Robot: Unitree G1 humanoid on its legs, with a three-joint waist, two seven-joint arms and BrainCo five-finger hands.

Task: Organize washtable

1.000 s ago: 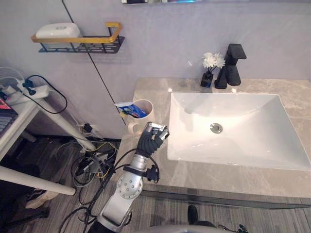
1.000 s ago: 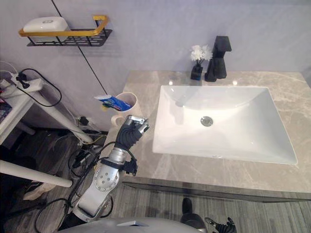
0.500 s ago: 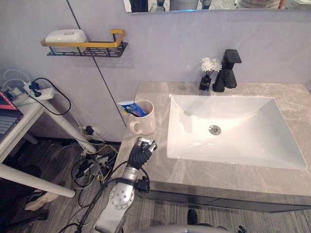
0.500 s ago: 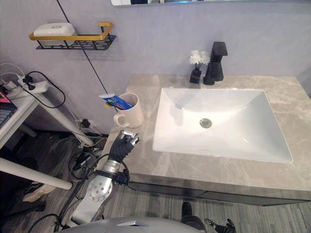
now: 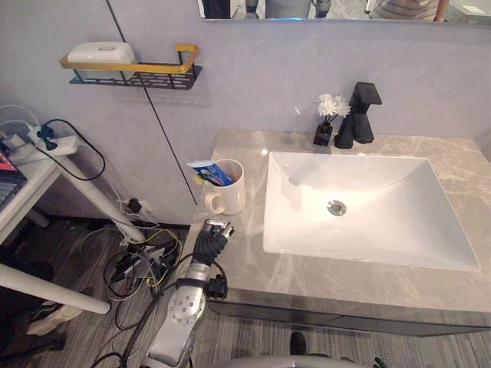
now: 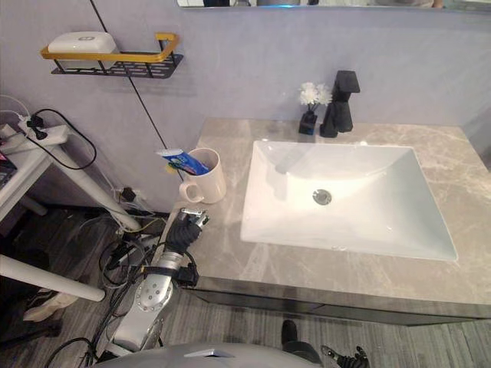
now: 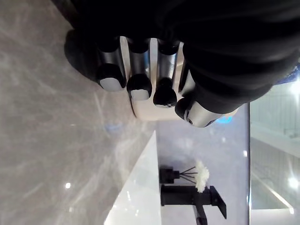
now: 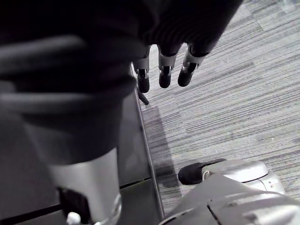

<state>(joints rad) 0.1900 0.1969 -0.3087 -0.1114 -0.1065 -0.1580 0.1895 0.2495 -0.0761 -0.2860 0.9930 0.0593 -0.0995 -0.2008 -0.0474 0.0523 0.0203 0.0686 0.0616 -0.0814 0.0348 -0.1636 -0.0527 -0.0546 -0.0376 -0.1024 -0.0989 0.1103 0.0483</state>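
Looking down on a grey-veined marble counter (image 5: 253,268) against a pale grey wall (image 5: 268,77), with a white rectangular sink (image 5: 399,218) set into it and a round metal drain (image 5: 336,208) in the sink's middle. Behind the sink, near the middle of its back edge, a black tap (image 5: 360,115), and just left of that a small dark vase of white flowers (image 5: 328,115). Left of the sink, upright on the counter, a cream mug (image 5: 229,188) with a blue-and-white toothpaste tube (image 5: 207,172) leaning out of it; print on the tube too small to read. Just in front of the mug and left of the sink, at the counter's edge, the left hand (image 5: 210,238), fingers (image 7: 139,86) curled in and holding nothing, apart from the mug. Up on the wall, well left of the sink, a black wire shelf (image 5: 134,74) with a yellow rail and a white plastic case (image 5: 100,52) on it. Above the sink, the lower edge of a mirror (image 5: 345,8). Farther left of the sink, a white side table (image 5: 34,180) carrying a power strip (image 5: 46,146), over a grey striped carpet (image 5: 61,253). Below the counter, the right hand (image 8: 164,70) hanging over the floor, fingers straight and slack, nothing in them.
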